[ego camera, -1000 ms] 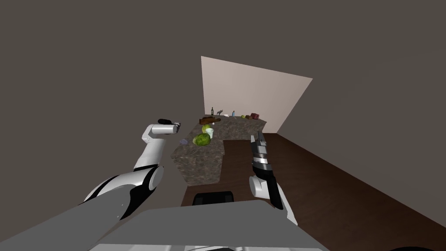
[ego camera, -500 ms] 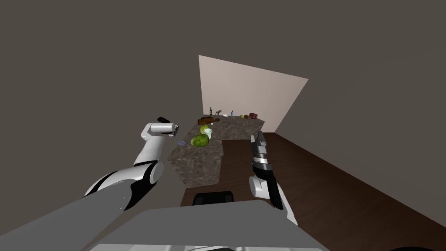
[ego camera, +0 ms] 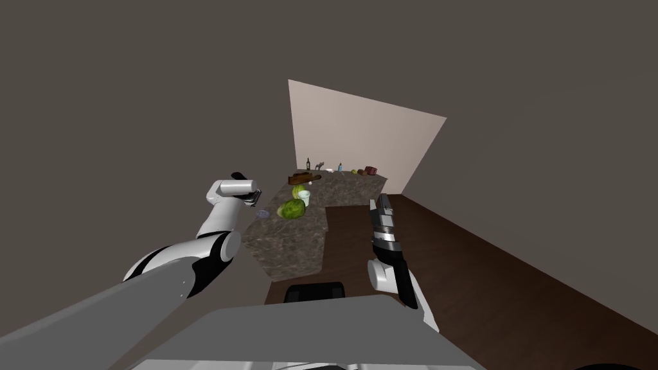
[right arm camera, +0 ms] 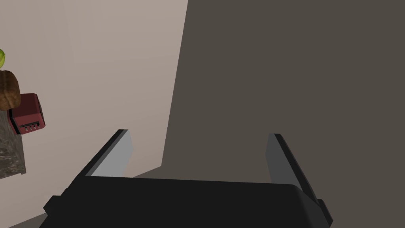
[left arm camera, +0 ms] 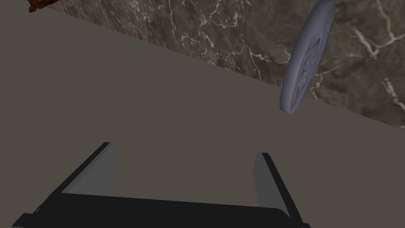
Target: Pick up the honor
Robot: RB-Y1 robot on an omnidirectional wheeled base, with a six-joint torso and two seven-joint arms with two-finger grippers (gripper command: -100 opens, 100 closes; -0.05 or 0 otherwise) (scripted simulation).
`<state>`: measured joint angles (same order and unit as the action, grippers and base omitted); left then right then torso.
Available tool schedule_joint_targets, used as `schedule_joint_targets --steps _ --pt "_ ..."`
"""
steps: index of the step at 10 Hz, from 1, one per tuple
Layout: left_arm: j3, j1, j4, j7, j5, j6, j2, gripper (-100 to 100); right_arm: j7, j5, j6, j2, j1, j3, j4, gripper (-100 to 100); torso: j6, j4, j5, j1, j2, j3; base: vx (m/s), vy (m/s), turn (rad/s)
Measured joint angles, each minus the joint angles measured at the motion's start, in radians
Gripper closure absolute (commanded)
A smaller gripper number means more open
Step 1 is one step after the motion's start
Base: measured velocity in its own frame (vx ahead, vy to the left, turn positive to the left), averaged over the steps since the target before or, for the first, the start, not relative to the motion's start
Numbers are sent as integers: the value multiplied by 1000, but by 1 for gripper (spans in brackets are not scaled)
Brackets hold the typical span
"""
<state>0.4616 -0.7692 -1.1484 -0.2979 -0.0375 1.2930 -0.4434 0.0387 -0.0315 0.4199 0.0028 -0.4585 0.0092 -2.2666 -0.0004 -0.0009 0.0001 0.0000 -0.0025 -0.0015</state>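
Dark marbled counter (ego camera: 289,247): green round produce (ego camera: 293,208), white cup (ego camera: 304,197) just beside at 1 o'clock; red toaster (right arm camera: 27,114) at far end.

Left claw (ego camera: 254,196) near grey-blue disc (ego camera: 262,212)

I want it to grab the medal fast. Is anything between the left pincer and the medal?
Nothing visible blocks it. The open left pincer faces the counter's edge, and the grey-blue medal sits there, ahead and off to one side.

Dark marbled counter (ego camera: 289,250), dark brown floor (ego camera: 514,276), grey-brown walls (ego camera: 128,96), one pale far wall (ego camera: 360,135).
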Motion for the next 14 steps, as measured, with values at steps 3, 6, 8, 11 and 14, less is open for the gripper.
schedule_joint_targets --steps 3,6,8,11,14 --pt "17 -3 25 -2 -6 75 -6 -100 0 0 0 0 0 0 0 0 0 0 0 0 1 1 26 4 -39" --pt "37 -27 104 -7 -13 137 -25 -100 0 0 0 0 0 0 0 0 -1 0 0 1 1 0 38 9 -67" --pt "48 -40 145 -7 -21 183 -34 -100 0 0 0 0 0 0 0 0 -1 0 0 1 0 0 37 10 -51" --pt "69 -45 192 -12 -28 262 -49 -100 0 0 0 0 0 0 0 0 0 0 0 1 0 0 43 11 -73" --pt "88 -50 253 -13 -38 327 -63 -100 0 0 0 0 0 0 0 0 -1 0 0 1 0 0 42 17 -50"
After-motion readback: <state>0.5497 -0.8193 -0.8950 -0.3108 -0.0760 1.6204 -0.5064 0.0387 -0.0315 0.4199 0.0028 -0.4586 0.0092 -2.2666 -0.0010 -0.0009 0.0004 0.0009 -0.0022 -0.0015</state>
